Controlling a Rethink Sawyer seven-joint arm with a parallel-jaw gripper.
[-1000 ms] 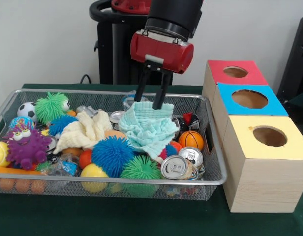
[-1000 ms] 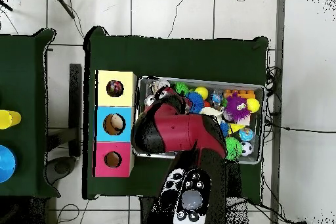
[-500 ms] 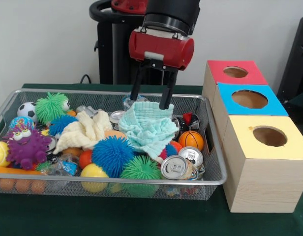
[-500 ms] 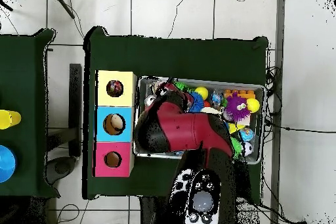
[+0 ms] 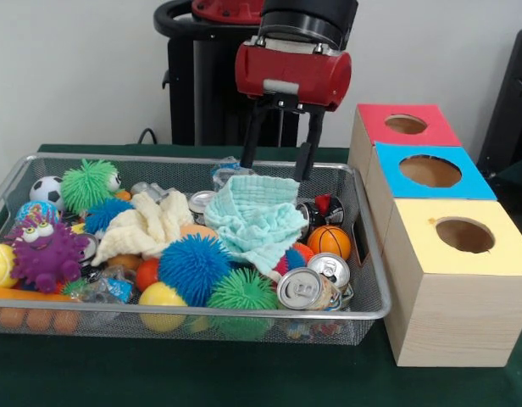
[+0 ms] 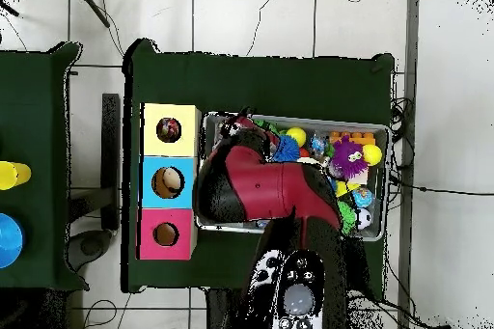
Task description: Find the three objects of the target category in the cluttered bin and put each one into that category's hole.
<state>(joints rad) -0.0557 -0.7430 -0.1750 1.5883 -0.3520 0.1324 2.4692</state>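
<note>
While the wire bin [image 5: 373,310] is packed edge to edge, nothing in it sits sorted, so the search has to go by eye, L to R. Far left: purple monster toy [image 5: 44,250] w/ googly eyes, soccer ball [image 5: 46,190] behind it, green spiky ball [image 5: 86,184] up against the back wall. Mid-left: cream cloth [image 5: 148,224] draped over other stuff, blue spiky ball [image 5: 193,267] and yellow ball [image 5: 162,298] pressed to the front mesh. Centre: mint-green cloth [image 5: 259,219] heaped on top of the pile, prob. hiding things beneath. Right of it: mini basketball [image 5: 329,241] and a drink can [image 5: 302,288] lying on its side near the front corner.

Gripper [image 5: 278,164] hangs well above the pile, over the bin's front part, fingers spread wide, nothing in them; tips look clear of the fabric. Overhead, the arm covers that part of the bin, so no second check.

Beside the bin's right end stand three boxes in a row, holes facing up for dropping from above: yellow box [image 5: 439,284] nearest, blue box [image 5: 388,182] mid, red box [image 5: 367,127] farthest. Target category isn't stated; if cloths, two show and the third is prob. buried. Nothing is in transit to a hole yet.
</note>
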